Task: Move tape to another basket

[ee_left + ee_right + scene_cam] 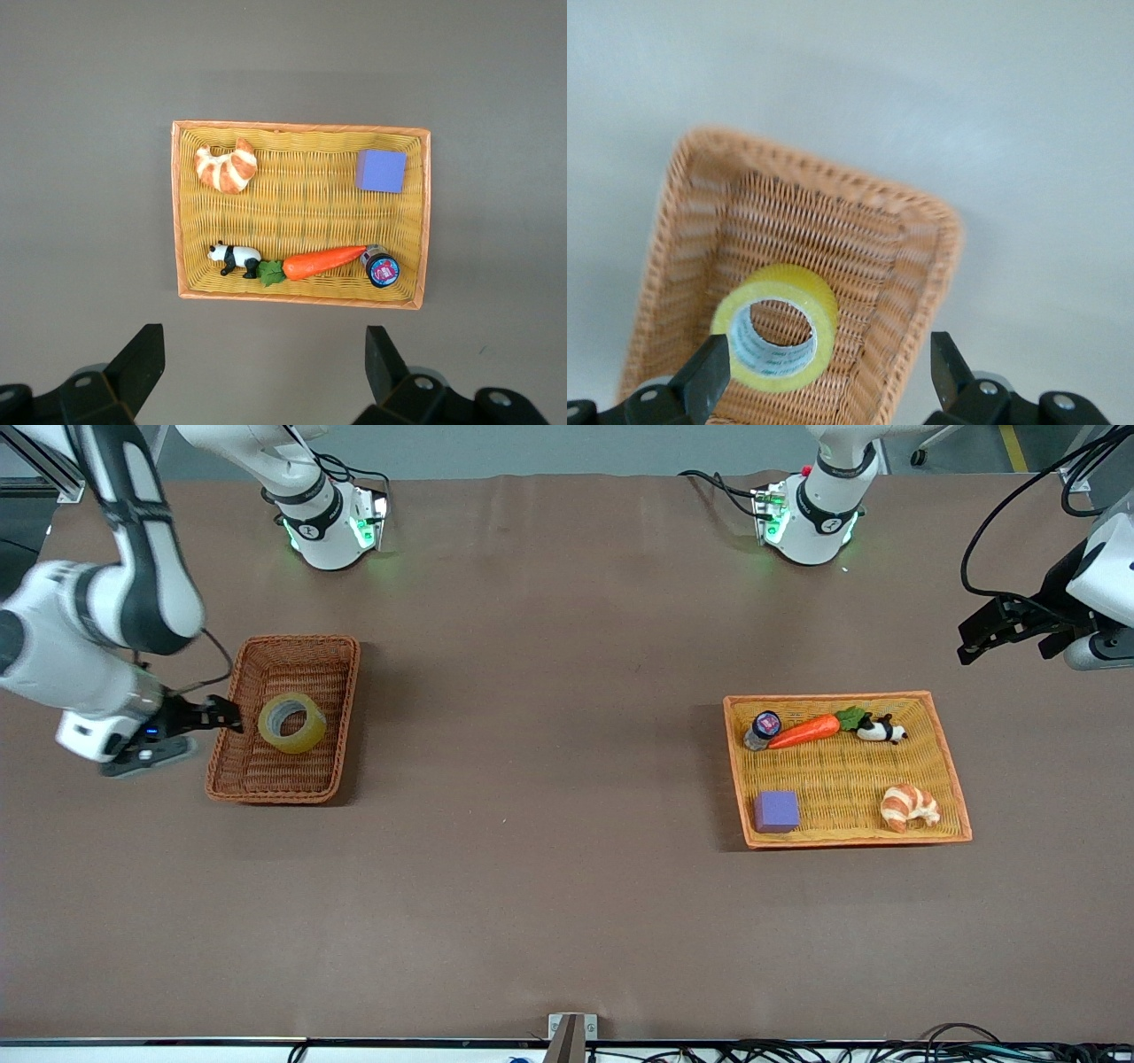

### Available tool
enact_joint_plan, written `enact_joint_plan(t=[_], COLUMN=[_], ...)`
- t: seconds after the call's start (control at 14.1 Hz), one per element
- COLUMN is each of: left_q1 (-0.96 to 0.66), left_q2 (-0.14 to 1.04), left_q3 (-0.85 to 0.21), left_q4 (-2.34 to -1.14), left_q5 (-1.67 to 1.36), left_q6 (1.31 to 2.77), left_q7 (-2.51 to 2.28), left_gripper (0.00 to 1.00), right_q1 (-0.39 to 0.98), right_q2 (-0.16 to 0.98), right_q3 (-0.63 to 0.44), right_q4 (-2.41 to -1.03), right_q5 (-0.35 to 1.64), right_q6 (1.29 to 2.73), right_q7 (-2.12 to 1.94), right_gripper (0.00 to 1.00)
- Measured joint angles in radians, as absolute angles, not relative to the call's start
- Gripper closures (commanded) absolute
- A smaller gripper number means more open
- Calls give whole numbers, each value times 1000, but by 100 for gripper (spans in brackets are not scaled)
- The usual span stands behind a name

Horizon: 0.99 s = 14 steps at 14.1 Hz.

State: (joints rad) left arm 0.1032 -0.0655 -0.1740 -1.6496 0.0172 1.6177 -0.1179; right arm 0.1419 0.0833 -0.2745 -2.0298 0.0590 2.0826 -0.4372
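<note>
The tape (303, 737), a yellowish roll with a grey core, rests tilted inside the reddish-brown wicker basket (283, 641) at the right arm's end of the table. My right gripper (223, 714) is open and empty, well above the basket's outer rim beside the tape. In the right wrist view the tape (826, 306) lies in the basket (914, 266) just ahead of my right gripper (828, 365), and no finger touches it. My left gripper (972, 644) is open and empty, up over the bare table at the left arm's end; it also shows in the left wrist view (266, 363).
An orange-yellow shallow tray (948, 762) at the left arm's end holds a croissant (908, 806), a purple block (776, 811), a carrot (804, 732), a panda figure (881, 731) and a small bottle (763, 729). The tray also shows in the left wrist view (186, 221).
</note>
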Motion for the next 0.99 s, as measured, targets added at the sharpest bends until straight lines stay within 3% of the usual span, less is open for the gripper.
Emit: enact_joint_plan(t=[0.36, 0.5, 0.71, 0.99], left_q1=[103, 103, 103, 100], left_q2=[-66, -66, -65, -66], left_q3=[-174, -174, -174, -177], left_q4=[-1650, -1651, -1651, -1651], left_q5=[17, 17, 26, 33], left_q6=[1620, 1621, 1624, 1625], left_q7=[-118, -118, -118, -118], left_gripper=[0, 0, 0, 0], right_q1=[101, 70, 44, 22], right_q2=[76, 77, 71, 51], right_q3=[-264, -211, -136, -125], right_q4=[-1808, -1748, -1636, -1426], right_q5=[59, 59, 21, 2], right_q6=[1943, 1884, 1730, 1521], right_q7=[-265, -185, -32, 20], right_gripper=[0, 0, 0, 0])
